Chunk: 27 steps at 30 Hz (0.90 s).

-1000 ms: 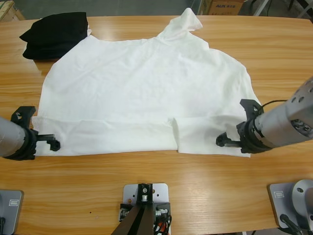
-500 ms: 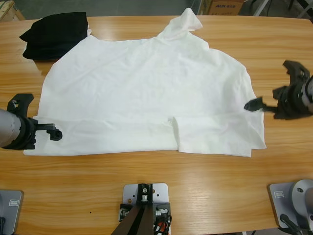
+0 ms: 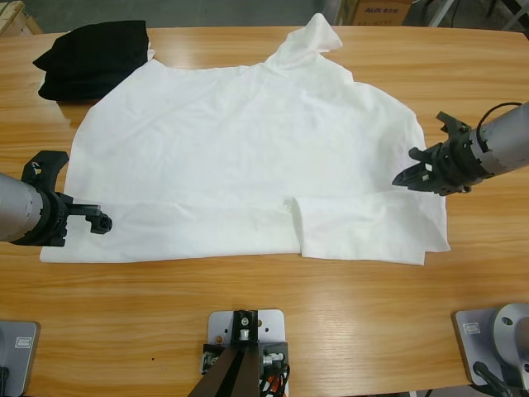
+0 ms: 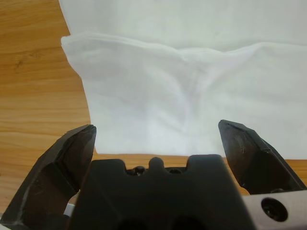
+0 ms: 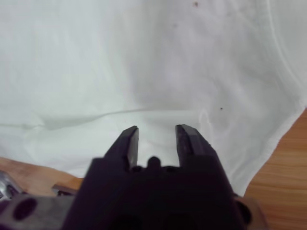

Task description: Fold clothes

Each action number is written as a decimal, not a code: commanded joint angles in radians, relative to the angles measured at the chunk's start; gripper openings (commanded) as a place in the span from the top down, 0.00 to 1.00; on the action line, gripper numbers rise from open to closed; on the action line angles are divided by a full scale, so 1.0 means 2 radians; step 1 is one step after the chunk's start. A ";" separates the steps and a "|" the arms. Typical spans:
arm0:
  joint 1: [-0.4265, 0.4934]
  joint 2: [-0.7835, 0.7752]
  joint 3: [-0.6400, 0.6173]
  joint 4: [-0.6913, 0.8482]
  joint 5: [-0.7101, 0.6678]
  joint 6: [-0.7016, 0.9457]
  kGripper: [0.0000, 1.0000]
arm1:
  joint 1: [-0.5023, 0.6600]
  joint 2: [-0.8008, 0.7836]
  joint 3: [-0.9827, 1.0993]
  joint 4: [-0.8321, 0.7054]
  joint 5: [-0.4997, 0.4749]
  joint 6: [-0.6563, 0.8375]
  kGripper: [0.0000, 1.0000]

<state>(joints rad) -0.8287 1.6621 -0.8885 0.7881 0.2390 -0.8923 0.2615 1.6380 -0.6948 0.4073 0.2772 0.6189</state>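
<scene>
The clothes, one large white T-shirt, lie spread flat across the table with a narrow band folded up along the near edge. My left gripper sits low at the shirt's near-left corner. In the left wrist view its jaws stand wide open, with the shirt's corner just ahead of them and nothing held. My right gripper points at the shirt's right edge. In the right wrist view this gripper hovers over the white cloth with a narrow gap between its jaws and nothing in it.
A small folded black garment lies at the far left, touching the shirt's far corner. Bare wooden table runs along the near side and past the shirt's right edge. A cardboard box shows beyond the far edge.
My right gripper moved away from the near-right hem, swung out to the right, then came back to the shirt's right edge with narrower jaws. My left gripper shifted slightly away from the near edge.
</scene>
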 commanded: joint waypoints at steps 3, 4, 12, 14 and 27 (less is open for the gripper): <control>-0.003 0.016 0.007 -0.010 0.006 0.003 0.00 | -0.010 0.000 0.010 0.000 -0.028 0.019 0.29; -0.003 0.016 0.007 -0.009 0.006 0.003 0.00 | -0.010 0.006 0.010 0.000 -0.027 0.020 0.30; -0.003 0.014 0.009 -0.009 0.006 0.003 0.00 | -0.020 0.041 0.007 0.000 -0.012 0.027 0.52; -0.003 0.013 0.009 -0.009 0.006 0.003 0.00 | -0.023 0.041 0.006 0.002 -0.014 0.032 0.51; -0.003 0.013 0.012 -0.009 0.006 0.003 0.00 | -0.023 0.025 0.006 0.006 -0.009 0.033 0.98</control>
<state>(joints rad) -0.8287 1.6621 -0.8883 0.7839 0.2390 -0.8923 0.2292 1.6838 -0.6941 0.4078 0.2428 0.6690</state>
